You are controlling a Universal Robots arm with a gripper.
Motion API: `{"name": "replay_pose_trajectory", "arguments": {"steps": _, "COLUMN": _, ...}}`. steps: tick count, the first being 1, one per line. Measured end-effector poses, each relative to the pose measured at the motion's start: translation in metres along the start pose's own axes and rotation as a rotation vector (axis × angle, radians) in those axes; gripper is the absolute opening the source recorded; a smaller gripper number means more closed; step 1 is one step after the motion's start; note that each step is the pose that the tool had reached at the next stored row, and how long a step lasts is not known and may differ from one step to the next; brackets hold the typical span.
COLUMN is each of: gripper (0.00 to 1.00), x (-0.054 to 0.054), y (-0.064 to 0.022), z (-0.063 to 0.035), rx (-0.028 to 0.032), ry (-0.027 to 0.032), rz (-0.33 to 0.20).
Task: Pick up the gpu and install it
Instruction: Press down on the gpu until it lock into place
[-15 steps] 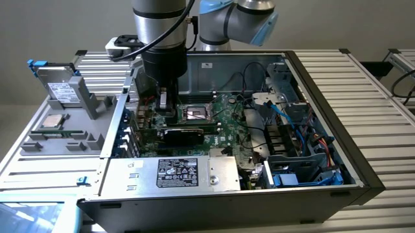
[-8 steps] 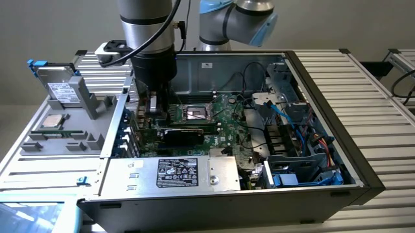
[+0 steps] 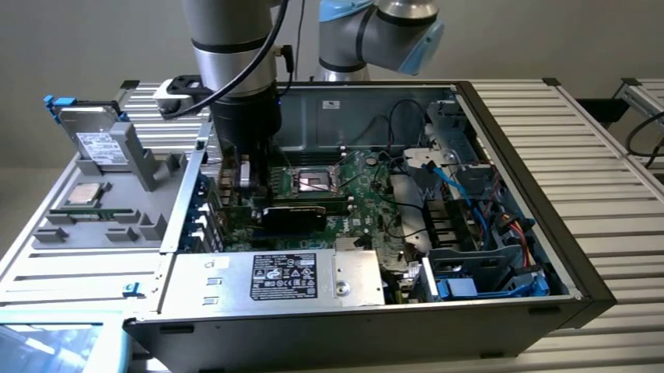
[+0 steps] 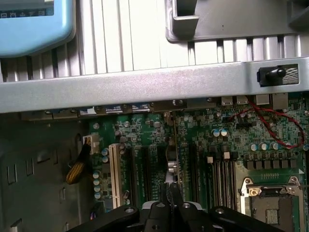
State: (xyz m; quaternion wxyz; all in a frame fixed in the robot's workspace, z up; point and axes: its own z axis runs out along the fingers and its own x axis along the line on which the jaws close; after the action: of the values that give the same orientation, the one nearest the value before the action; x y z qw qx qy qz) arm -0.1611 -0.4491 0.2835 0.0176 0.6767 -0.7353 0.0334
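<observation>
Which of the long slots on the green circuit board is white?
The one long white slot, closest to the bundle of yellow wires; every other long slot on the green circuit board is black.

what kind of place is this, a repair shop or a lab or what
Most likely a robotics lab bench set up for computer assembly. An open desktop computer case lies on a slatted metal table, a grey fixture tray beside it holds spare parts, and a robot arm reaches down over the motherboard.

Silver arm (image 3: 233, 31), light-blue joint caps, black cable.
</observation>
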Motion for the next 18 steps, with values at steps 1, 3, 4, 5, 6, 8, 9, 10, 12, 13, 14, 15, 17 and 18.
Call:
{"name": "replay_pose_trajectory", "arguments": {"steps": 1, "gripper": 0.12, "x": 0.0, "y": 0.0001, "z": 0.0018, "rx": 0.0, "ry": -0.0007, "rz": 0.0}}
{"name": "replay_pose_trajectory", "arguments": {"steps": 3, "gripper": 0.12, "x": -0.001, "y": 0.0002, "z": 0.0055, "rx": -0.0003, "ry": -0.0029, "rz": 0.0}}
{"name": "replay_pose_trajectory", "arguments": {"steps": 4, "gripper": 0.12, "x": -0.001, "y": 0.0003, "z": 0.0073, "rx": -0.0004, "ry": -0.0042, "rz": 0.0}}
{"name": "replay_pose_trajectory", "arguments": {"steps": 5, "gripper": 0.12, "x": -0.002, "y": 0.0004, "z": 0.0091, "rx": -0.0005, "ry": -0.0056, "rz": 0.0}}
{"name": "replay_pose_trajectory", "arguments": {"steps": 6, "gripper": 0.12, "x": -0.003, "y": 0.0005, "z": 0.0108, "rx": -0.0007, "ry": -0.0074, "rz": 0.0}}
{"name": "replay_pose_trajectory", "arguments": {"steps": 8, "gripper": 0.12, "x": -0.005, "y": 0.0008, "z": 0.0136, "rx": -0.0016, "ry": -0.0087, "rz": 0.0}}
{"name": "replay_pose_trajectory", "arguments": {"steps": 9, "gripper": 0.12, "x": -0.007, "y": 0.0009, "z": 0.0149, "rx": -0.0021, "ry": -0.0093, "rz": 0.0}}
{"name": "replay_pose_trajectory", "arguments": {"steps": 10, "gripper": 0.12, "x": -0.007, "y": 0.001, "z": 0.0158, "rx": -0.0017, "ry": -0.0107, "rz": 0.0}}
{"name": "replay_pose_trajectory", "arguments": {"steps": 12, "gripper": 0.12, "x": -0.006, "y": 0.0008, "z": 0.0163, "rx": -0.0015, "ry": -0.0121, "rz": 0.0}}
{"name": "replay_pose_trajectory", "arguments": {"steps": 13, "gripper": 0.12, "x": -0.006, "y": 0.0008, "z": 0.0165, "rx": -0.0028, "ry": -0.0121, "rz": 0.0}}
{"name": "replay_pose_trajectory", "arguments": {"steps": 14, "gripper": 0.12, "x": -0.006, "y": 0.001, "z": 0.0172, "rx": -0.0045, "ry": -0.0121, "rz": 0.0}}
{"name": "replay_pose_trajectory", "arguments": {"steps": 15, "gripper": 0.12, "x": -0.006, "y": 0.0009, "z": 0.0179, "rx": -0.0062, "ry": -0.0117, "rz": 0.0}}
{"name": "replay_pose_trajectory", "arguments": {"steps": 17, "gripper": 0.12, "x": -0.006, "y": 0.0008, "z": 0.017, "rx": -0.0156, "ry": -0.0113, "rz": -0.001}}
{"name": "replay_pose_trajectory", "arguments": {"steps": 18, "gripper": 0.12, "x": -0.006, "y": 0.0006, "z": 0.014, "rx": -0.0171, "ry": -0.0127, "rz": 0.0}}
